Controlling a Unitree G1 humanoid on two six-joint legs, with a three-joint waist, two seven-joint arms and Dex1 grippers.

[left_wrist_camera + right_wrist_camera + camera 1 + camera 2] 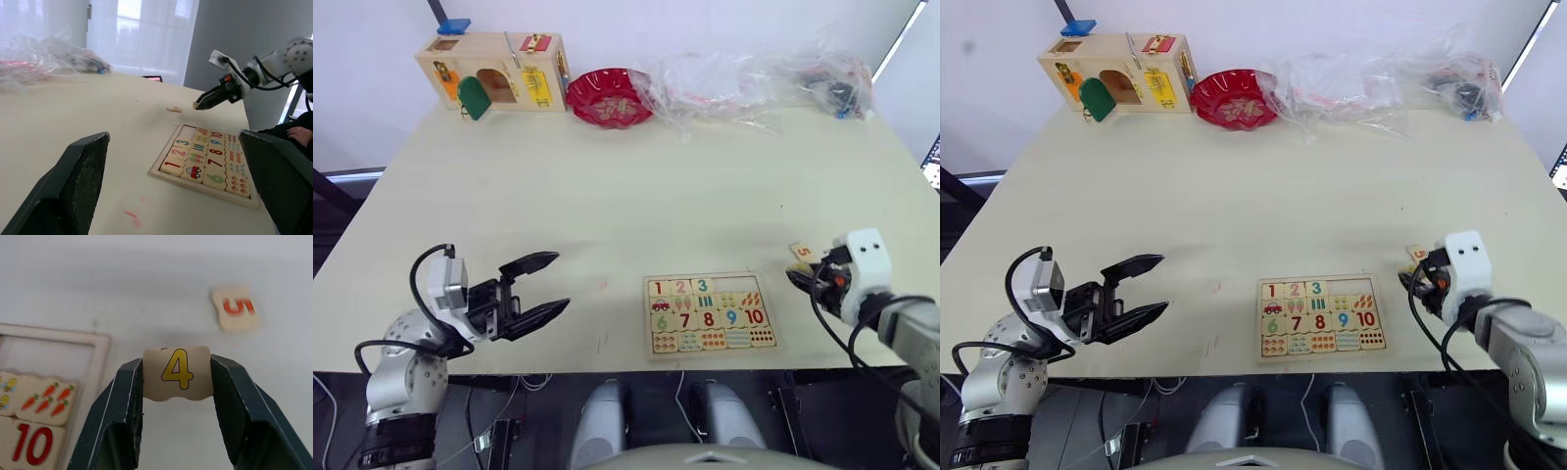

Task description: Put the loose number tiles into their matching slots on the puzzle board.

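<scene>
The puzzle board (648,315) lies near the table's front edge, right of centre. Tiles 1, 2 and 3 sit in its top row, and the two slots (736,285) at that row's right end are bare. My right gripper (795,278) hovers just right of the board, shut on the tile with a yellow 4 (178,373). A tile with a red 5 (801,253) lies flat on the table beyond that gripper. My left gripper (558,282) is open and holds nothing, raised over the table well to the left of the board.
A wooden box with coloured doors (494,69), a red bowl (609,96) and clear plastic bags (744,83) line the far edge. A person's hand (299,133) rests past the table's right side. Bare tabletop stretches between the grippers and those far items.
</scene>
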